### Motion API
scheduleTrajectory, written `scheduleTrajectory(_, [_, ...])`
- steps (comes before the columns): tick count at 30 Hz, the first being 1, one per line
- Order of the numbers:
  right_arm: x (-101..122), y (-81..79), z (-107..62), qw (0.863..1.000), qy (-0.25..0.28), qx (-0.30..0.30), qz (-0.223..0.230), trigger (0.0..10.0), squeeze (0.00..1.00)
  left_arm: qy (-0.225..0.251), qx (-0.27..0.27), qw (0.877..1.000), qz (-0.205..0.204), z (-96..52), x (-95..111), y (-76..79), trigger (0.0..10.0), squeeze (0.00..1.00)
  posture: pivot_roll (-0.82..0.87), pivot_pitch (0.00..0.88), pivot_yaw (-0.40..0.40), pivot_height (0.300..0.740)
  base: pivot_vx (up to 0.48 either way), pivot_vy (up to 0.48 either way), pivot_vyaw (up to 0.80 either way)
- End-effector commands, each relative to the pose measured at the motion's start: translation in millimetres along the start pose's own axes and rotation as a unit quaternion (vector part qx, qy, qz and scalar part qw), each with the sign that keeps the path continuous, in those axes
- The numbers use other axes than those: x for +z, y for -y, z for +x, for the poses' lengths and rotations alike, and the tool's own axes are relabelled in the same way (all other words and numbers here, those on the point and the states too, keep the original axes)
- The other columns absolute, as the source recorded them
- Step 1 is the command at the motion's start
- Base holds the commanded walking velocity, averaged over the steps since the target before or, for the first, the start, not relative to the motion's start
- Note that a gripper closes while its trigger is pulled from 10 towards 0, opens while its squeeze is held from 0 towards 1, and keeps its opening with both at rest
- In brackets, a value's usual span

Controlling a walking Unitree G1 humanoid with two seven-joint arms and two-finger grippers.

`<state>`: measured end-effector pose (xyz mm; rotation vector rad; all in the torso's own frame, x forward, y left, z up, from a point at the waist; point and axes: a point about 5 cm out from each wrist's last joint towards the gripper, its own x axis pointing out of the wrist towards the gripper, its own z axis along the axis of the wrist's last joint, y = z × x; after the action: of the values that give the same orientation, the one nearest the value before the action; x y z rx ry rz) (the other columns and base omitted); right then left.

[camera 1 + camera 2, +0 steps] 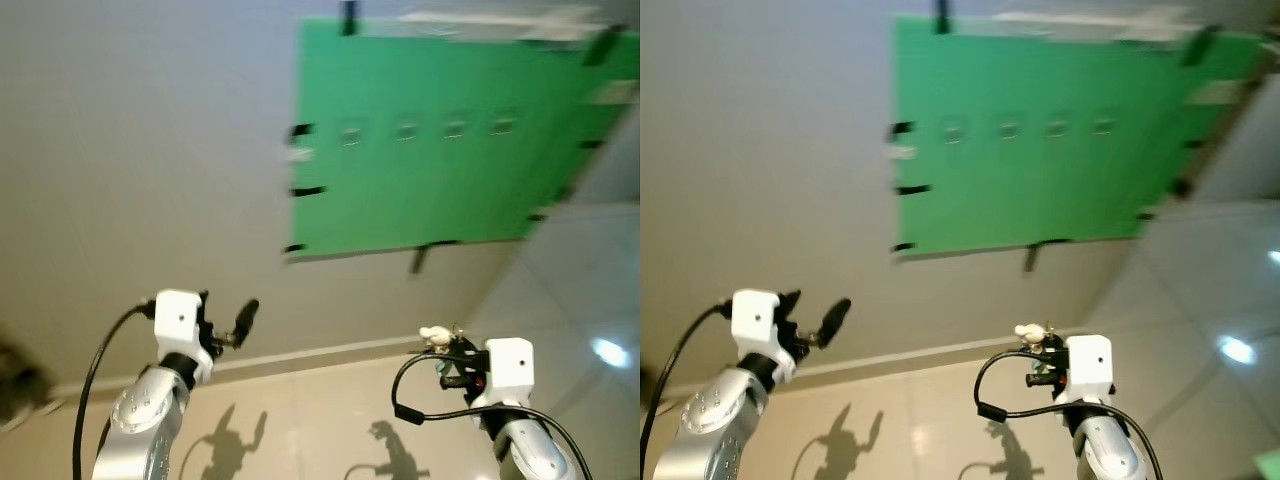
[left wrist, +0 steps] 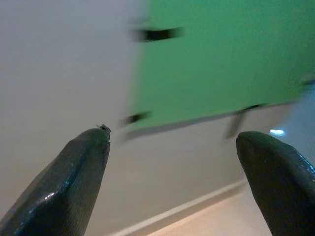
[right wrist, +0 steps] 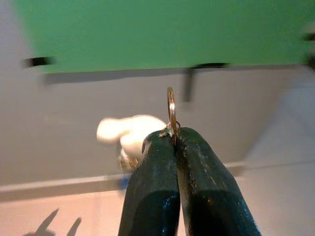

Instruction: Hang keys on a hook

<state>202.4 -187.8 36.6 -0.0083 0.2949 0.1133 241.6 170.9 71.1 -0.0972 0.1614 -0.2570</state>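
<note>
A green board is taped to the grey wall ahead, with a row of several small clear hooks across its upper part. My right gripper is shut on a brass key ring, from which a small white charm hangs; in the left eye view the right gripper is low, below the board's bottom edge. My left gripper is raised at the lower left, open and empty, its fingertips wide apart.
A white skirting strip runs along the foot of the wall above a pale tiled floor. The floor continues past the wall at the right, with a bright reflection. Black tape strips hold the board's edges.
</note>
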Motion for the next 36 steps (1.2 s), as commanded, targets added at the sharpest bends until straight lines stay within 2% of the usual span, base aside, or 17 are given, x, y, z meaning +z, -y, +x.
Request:
scheduleTrajectory(1, [9.1, 4.4, 11.6, 1.000, 0.013, 0.003, -0.013, 0.0, 0.00, 0.002, -0.007, 1.000, -0.013, 5.2, -1.3, 8.1, 10.0, 0.00, 0.01, 0.000, -0.046, 0.740, 0.480, 0.000, -0.45])
scheduleTrajectory(6, [15.8, 3.8, 21.5, 1.000, 0.026, 0.006, -0.007, 0.0, 0.00, 0.007, -0.004, 1.000, -0.018, 6.6, -0.3, 8.6, 10.0, 0.00, 0.02, 0.000, -0.051, 0.740, 0.480, 0.000, -0.55])
scheduleTrajectory(10, [28.8, -12.8, 37.5, 0.997, 0.027, 0.072, -0.026, 0.0, 0.00, 0.018, 0.022, 1.000, -0.011, 7.2, 6.3, 5.6, 10.0, 0.00, 0.04, 0.000, -0.039, 0.740, 0.465, 0.000, 0.00])
scheduleTrajectory(14, [44.6, -23.8, 46.1, 0.992, 0.036, 0.118, -0.024, 0.0, 0.00, 0.027, 0.028, 0.999, 0.002, 9.0, 11.0, 5.3, 10.0, 0.00, 0.05, 0.000, -0.040, 0.740, 0.000, 0.000, 0.00])
scheduleTrajectory(16, [56.3, -34.9, 47.5, 0.984, 0.040, 0.173, -0.036, 0.0, 0.00, 0.030, 0.032, 0.999, 0.008, 10.1, 14.2, 3.2, 10.0, 0.00, 0.06, 0.000, -0.043, 0.740, 0.000, 0.000, 0.00])
scheduleTrajectory(18, [65.9, -45.9, 45.3, 0.967, 0.040, 0.243, -0.065, 0.0, 0.00, 0.036, 0.032, 0.999, 0.016, 13.5, 19.3, 1.6, 10.0, 0.00, 0.07, 0.000, -0.044, 0.740, 0.000, 0.000, 0.00])
scheduleTrajectory(19, [65.9, -45.9, 45.3, 0.967, 0.040, 0.243, -0.065, 0.0, 0.00, 0.036, 0.032, 0.999, 0.016, 13.5, 19.3, 1.6, 10.0, 0.00, 0.07, 0.000, -0.044, 0.740, 0.000, 0.000, 0.00])
scheduleTrajectory(20, [72.9, -50.9, 43.6, 0.950, 0.039, 0.294, -0.097, 0.0, 0.00, 0.040, 0.029, 0.999, 0.020, 17.7, 23.0, 0.6, 10.0, 0.00, 0.07, 0.000, -0.045, 0.740, 0.000, 0.000, 0.00])
scheduleTrajectory(21, [76.4, -50.9, 43.8, 0.945, 0.044, 0.304, -0.115, 0.0, 0.00, 0.040, 0.025, 0.999, 0.023, 19.1, 24.1, 0.6, 10.0, 0.00, 0.08, 0.000, -0.042, 0.740, 0.000, 0.000, 0.00])
scheduleTrajectory(22, [76.4, -50.9, 43.8, 0.945, 0.044, 0.304, -0.115, 0.0, 0.00, 0.040, 0.025, 0.999, 0.023, 19.1, 24.1, 0.6, 10.0, 0.00, 0.08, 0.000, -0.042, 0.740, 0.000, 0.000, 0.00])
scheduleTrajectory(23, [84.3, -47.4, 49.0, 0.937, 0.060, 0.300, -0.166, 0.0, 0.00, 0.043, 0.024, 0.999, 0.022, 22.0, 26.6, -1.2, 10.0, 0.00, 0.08, 0.000, -0.042, 0.740, 0.000, 0.000, 0.00])
scheduleTrajectory(24, [99.6, -40.0, 60.4, 0.919, 0.089, 0.279, -0.263, 0.0, 0.00, 0.042, 0.020, 0.999, 0.029, 27.5, 29.8, -3.6, 10.0, 0.00, 0.08, 0.000, -0.043, 0.740, 0.000, 0.000, 0.00])
scheduleTrajectory(25, [99.6, -40.0, 60.4, 0.919, 0.089, 0.279, -0.263, 0.0, 0.00, 0.042, 0.020, 0.999, 0.029, 27.5, 29.8, -3.6, 10.0, 0.00, 0.08, 0.000, -0.043, 0.740, 0.000, 0.000, 0.00])
scheduleTrajectory(26, [103.8, -38.0, 63.7, 0.913, 0.097, 0.272, -0.288, 0.0, 0.00, 0.040, 0.018, 0.999, 0.033, 29.0, 30.2, -4.0, 10.0, 0.00, 0.07, 0.000, -0.044, 0.740, 0.000, 0.000, 0.00])
scheduleTrajectory(28, [127.9, -36.0, 74.5, 0.905, 0.142, 0.240, -0.322, 0.0, 0.00, 0.039, 0.018, 0.999, 0.032, 33.7, 32.9, -3.4, 10.0, 0.00, 0.08, 0.000, -0.046, 0.740, 0.000, 0.000, 0.00])
scheduleTrajectory(30, [138.7, -34.5, 79.4, 0.898, 0.165, 0.218, -0.344, 0.0, 0.00, 0.041, 0.016, 0.999, 0.032, 34.5, 34.0, -1.5, 10.0, 0.00, 0.07, 0.000, -0.046, 0.740, 0.000, 0.000, 0.00])
scheduleTrajectory(36, [148.5, -32.8, 93.8, 0.904, 0.178, 0.183, -0.343, 0.0, 0.00, 0.038, 0.011, 0.999, 0.027, 31.4, 30.8, 3.0, 10.0, 0.00, 0.09, 0.000, -0.048, 0.740, 0.000, 0.000, 0.00])
